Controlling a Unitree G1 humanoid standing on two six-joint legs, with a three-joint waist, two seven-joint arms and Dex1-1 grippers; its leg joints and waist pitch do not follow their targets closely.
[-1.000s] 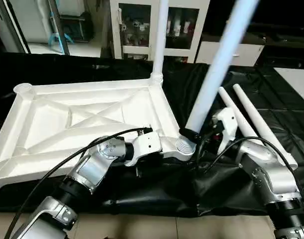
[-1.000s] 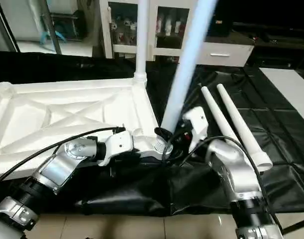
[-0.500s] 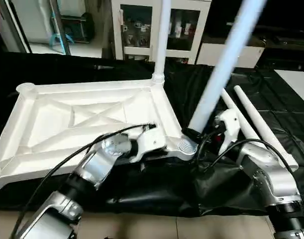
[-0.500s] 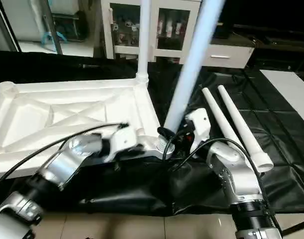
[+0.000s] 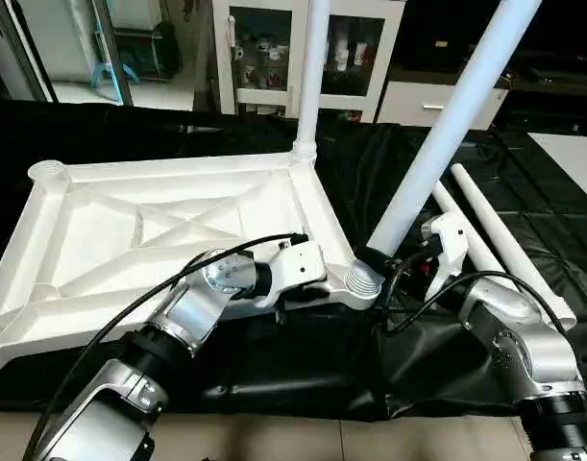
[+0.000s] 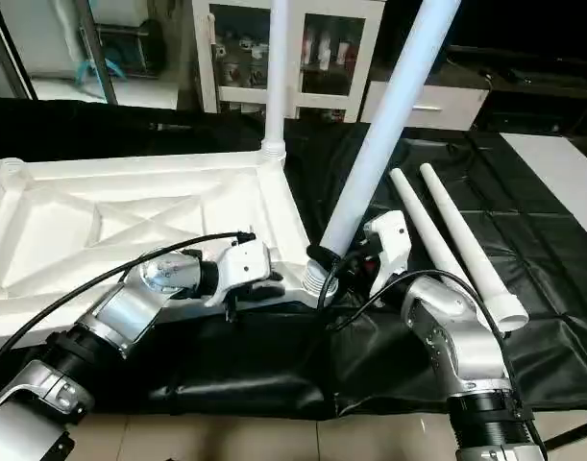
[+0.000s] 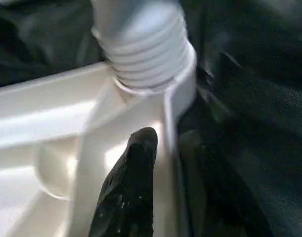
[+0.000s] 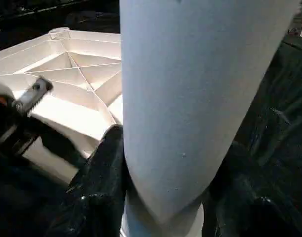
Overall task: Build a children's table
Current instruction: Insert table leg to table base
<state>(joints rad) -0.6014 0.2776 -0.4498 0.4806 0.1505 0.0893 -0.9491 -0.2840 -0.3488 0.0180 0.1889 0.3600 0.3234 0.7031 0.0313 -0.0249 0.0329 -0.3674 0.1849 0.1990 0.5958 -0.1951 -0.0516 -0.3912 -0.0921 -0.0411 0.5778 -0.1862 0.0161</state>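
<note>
The children's table top (image 5: 158, 230) lies upside down on the black-draped work table, X ribs showing. One white leg (image 5: 312, 77) stands upright in its far right corner socket. A second leg (image 5: 447, 125) leans to the right with its foot at the near right socket (image 5: 363, 280). My right gripper (image 5: 375, 259) is shut on this leg just above the socket, and its fingers (image 8: 101, 168) clasp the tube on both sides. My left gripper (image 5: 291, 296) sits astride the top's near rim beside that socket, slightly open, with one finger (image 7: 133, 182) inside the rim.
Two loose legs (image 5: 509, 245) lie side by side on the black drape (image 5: 303, 355) at the right. A white glass-door cabinet (image 5: 274, 48) stands behind the work table. The table's front edge and a tiled floor (image 5: 274, 442) are close below my arms.
My left gripper has risen slightly and its fingers have parted. The leg in my right gripper leans further right.
</note>
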